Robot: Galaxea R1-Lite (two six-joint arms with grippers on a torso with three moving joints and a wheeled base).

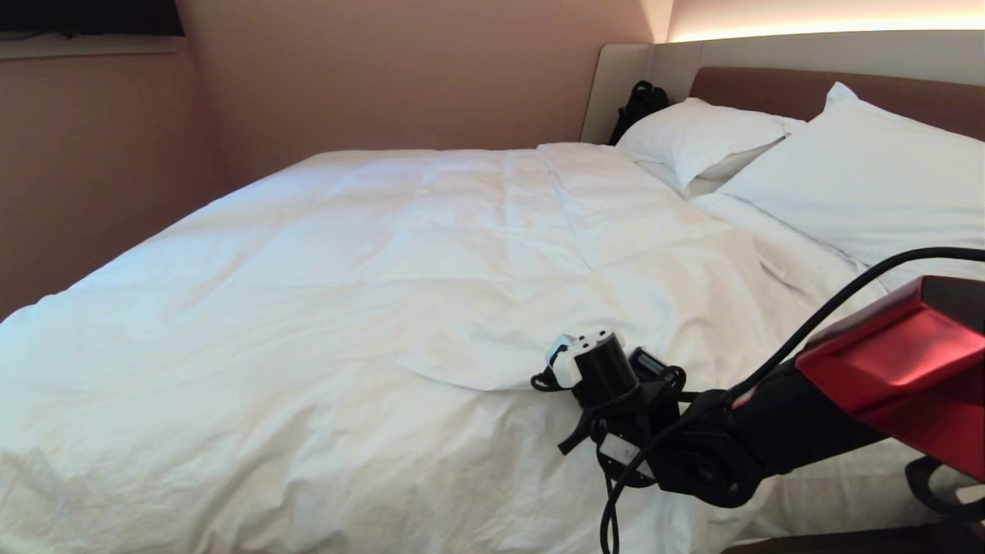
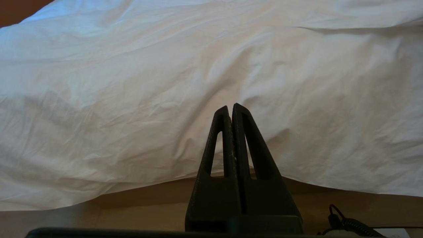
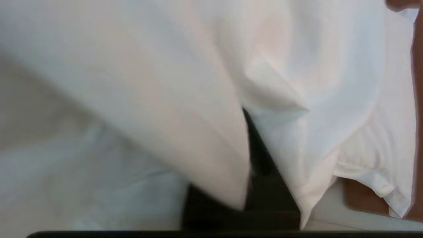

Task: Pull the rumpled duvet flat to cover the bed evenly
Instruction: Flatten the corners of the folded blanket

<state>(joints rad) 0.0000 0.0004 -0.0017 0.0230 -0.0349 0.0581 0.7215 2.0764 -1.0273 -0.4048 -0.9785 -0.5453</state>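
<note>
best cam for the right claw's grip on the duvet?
Right wrist view: white duvet folds wrap both sides of the shut right claw. Head view shows only the arm's wrist on the duvet, fingers hidden. Left wrist view shows none of it, only the shut left claw.

We are in a bedroom, likely a hotel room: a wide bed (image 1: pixel 839 492) with a white duvet (image 1: pixel 346 292), two plump pillows (image 1: pixel 862 185) at two o'clock, a brown padded headboard (image 1: pixel 769 88) under a glowing light strip (image 1: pixel 823 29), and plain pink walls (image 1: pixel 385 69).
</note>
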